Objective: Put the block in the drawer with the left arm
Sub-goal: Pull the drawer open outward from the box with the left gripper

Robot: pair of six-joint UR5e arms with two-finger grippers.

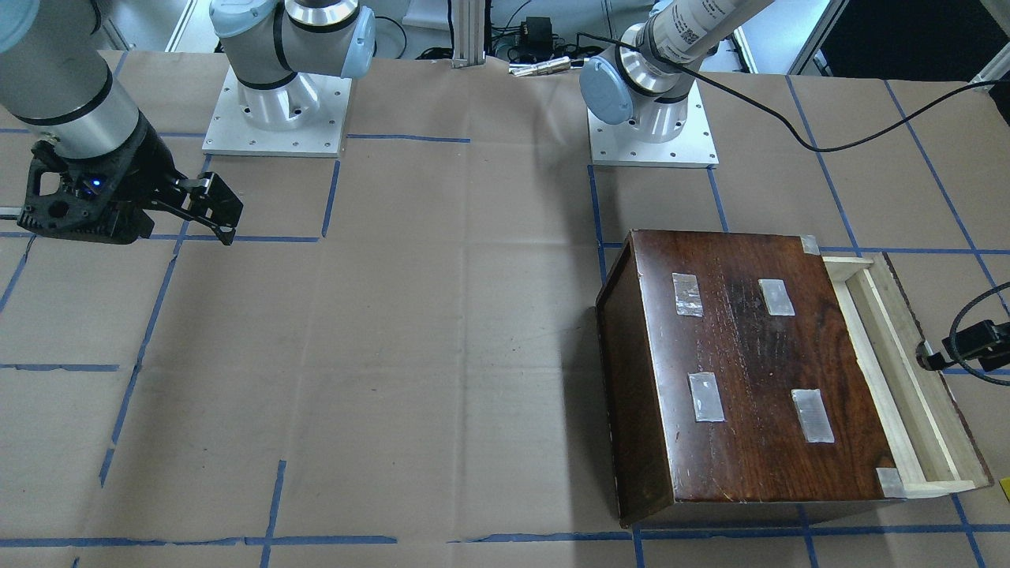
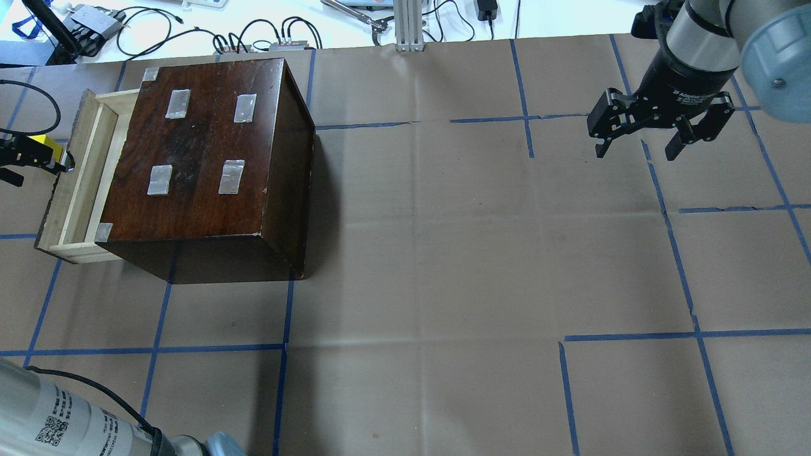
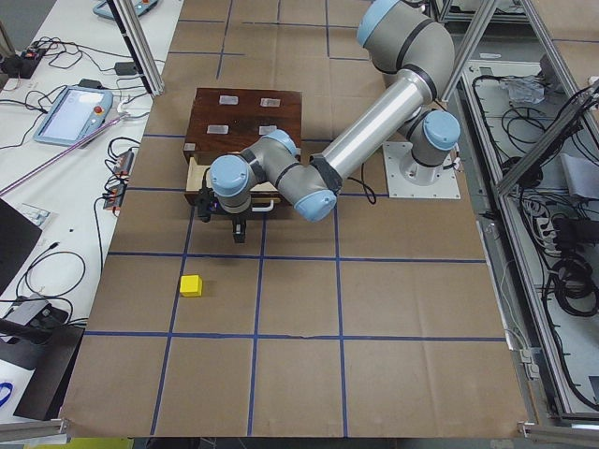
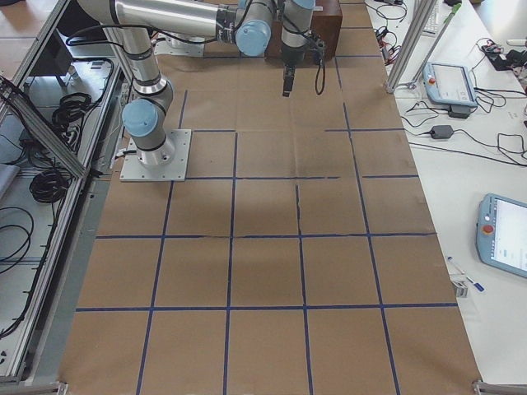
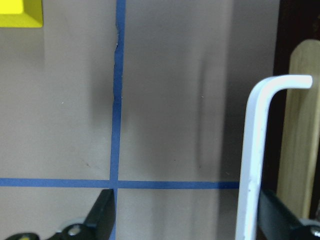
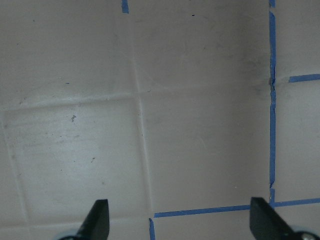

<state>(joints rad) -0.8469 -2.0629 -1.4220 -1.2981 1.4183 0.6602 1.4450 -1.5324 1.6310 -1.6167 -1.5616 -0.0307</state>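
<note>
One yellow block (image 3: 191,285) lay on the brown paper (image 3: 299,309), apart from the one pulled-out drawer (image 1: 871,371). Two grippers, left gripper (image 5: 187,205) and right gripper (image 2: 635,154), stood spread, empty.

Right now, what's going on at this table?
The left arm is meant to put the yellow block in the drawer but has not picked it up. The block lies on the table, out from the drawer's front. The drawer is pulled partly open, and the left gripper hangs open by its front, holding nothing. The right gripper is open too, off at the other side.
</note>
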